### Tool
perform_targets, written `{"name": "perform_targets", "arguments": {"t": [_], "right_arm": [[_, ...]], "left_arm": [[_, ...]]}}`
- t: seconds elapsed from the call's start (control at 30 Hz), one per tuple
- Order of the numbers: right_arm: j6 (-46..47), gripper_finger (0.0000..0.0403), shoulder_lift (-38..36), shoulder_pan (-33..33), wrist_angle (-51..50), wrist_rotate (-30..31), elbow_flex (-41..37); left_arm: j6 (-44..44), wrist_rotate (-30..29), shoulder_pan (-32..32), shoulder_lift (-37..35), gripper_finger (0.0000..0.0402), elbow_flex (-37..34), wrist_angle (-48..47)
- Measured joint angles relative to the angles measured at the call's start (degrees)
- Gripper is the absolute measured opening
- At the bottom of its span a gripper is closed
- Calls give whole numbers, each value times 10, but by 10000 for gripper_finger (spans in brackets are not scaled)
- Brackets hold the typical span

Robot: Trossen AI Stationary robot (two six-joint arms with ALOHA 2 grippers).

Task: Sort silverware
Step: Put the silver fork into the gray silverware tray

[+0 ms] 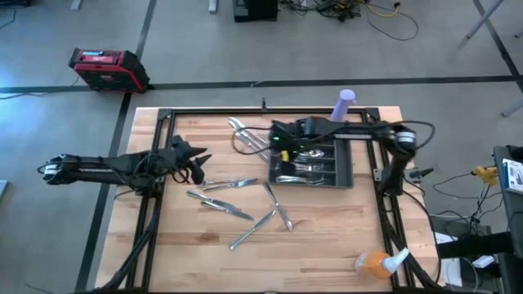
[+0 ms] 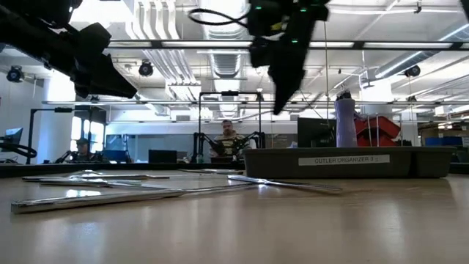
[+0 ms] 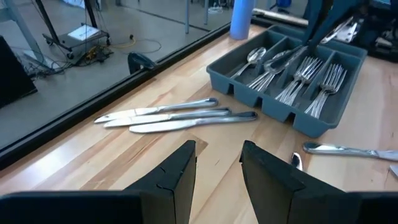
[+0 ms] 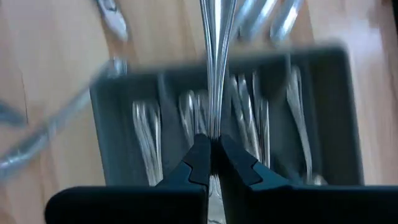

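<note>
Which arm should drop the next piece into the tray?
Right. Its end effector is already shut on a piece of silverware directly above the tray. The left end effector is open, empty, over bare table away from the tray.

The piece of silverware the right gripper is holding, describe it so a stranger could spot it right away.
Find the grey cutlery tray on the wooden table. Above it hangs the right gripper, shut on one slim silver piece. Every other piece lies in the tray or on the table; this one alone is in the air.
</note>
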Motion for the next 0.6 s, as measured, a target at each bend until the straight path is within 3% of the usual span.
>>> {"name": "perform_targets", "arguments": {"t": [0.17, 0.33, 0.6], "right_arm": [[-59, 0, -88, -13, 52, -10, -141], [-126, 1, -124, -37, 166, -105, -245], [-186, 2, -107, -92, 216, -156, -291]], "left_arm": [[36, -10, 0, 7, 116, -28, 96], [95, -11, 0, 27, 116, -46, 197], [114, -11, 0, 49, 116, -43, 210]]}}
